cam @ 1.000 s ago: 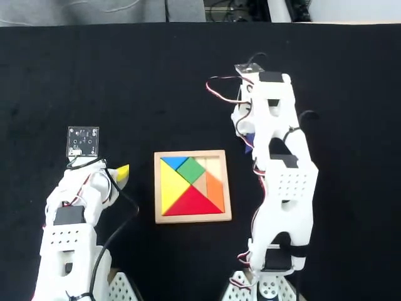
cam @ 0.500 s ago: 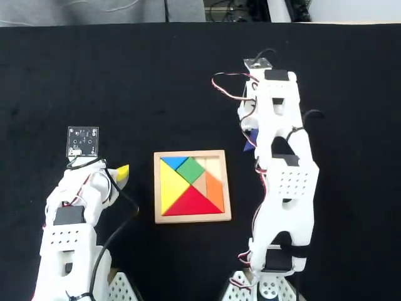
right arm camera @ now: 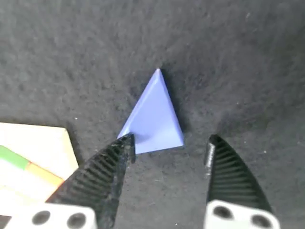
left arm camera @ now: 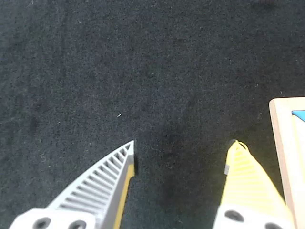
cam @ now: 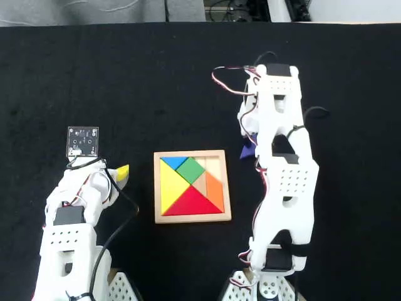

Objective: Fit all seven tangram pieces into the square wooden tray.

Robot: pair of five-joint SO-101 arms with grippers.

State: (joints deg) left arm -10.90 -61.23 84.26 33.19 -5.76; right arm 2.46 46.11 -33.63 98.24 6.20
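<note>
In the high view the square wooden tray sits on the black worktop, a little below the centre of the frame. Inside it I count a blue triangle at the upper left and a green square beside it. A large yellow triangle runs along the left side, a large red triangle along the bottom, and an orange piece sits on the right. The tray's upper right corner shows pale wood. From up here I cannot tell whether that is a plain piece or the bare tray floor.

The violet triangle lies flat on the worktop outside the tray, just off its upper right corner. In the high view it is mostly tucked under my right arm. My right claw is over it with the fingers apart, straddling the triangle's wide edge. One fingertip is right at a corner and the other is just clear of the opposite corner. Nothing is clamped.

My left claw sits at the lower left of the high frame, left of the tray. Its fingers are spread over bare worktop and hold nothing, and the tray's rim is near its yellow finger.
</note>
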